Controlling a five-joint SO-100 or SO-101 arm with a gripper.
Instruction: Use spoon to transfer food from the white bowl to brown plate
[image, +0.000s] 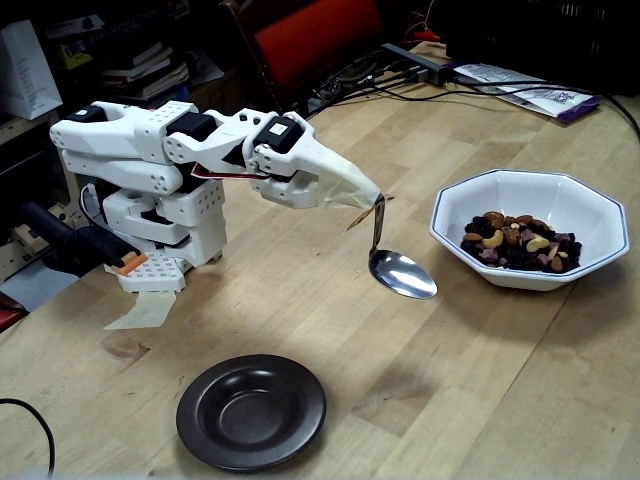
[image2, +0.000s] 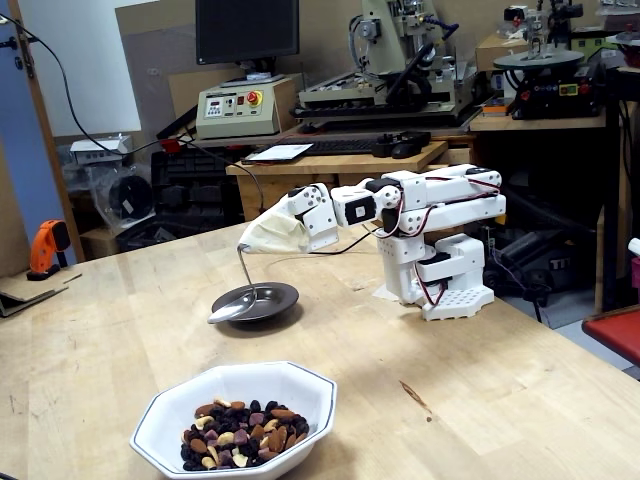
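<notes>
My gripper (image: 372, 196) is shut on the thin handle of the silver spoon (image: 402, 273), which hangs down with its oval bowl empty, a little above the table. The spoon sits between the white bowl (image: 590, 205) on the right and the brown plate (image: 251, 411) at the lower left in a fixed view. The food (image: 519, 243), mixed nuts and raisins, lies in the white bowl. The brown plate is empty. In the other fixed view the gripper (image2: 243, 246) holds the spoon (image2: 230, 310) in front of the brown plate (image2: 282, 297), with the white bowl (image2: 180, 410) and food (image2: 240, 437) nearer the camera.
The arm's white base (image: 160, 235) stands at the table's left. A black cable (image: 30, 420) lies at the lower left corner. Papers and cables (image: 520, 85) lie at the far edge. A workbench with machines (image2: 400, 90) stands behind the table.
</notes>
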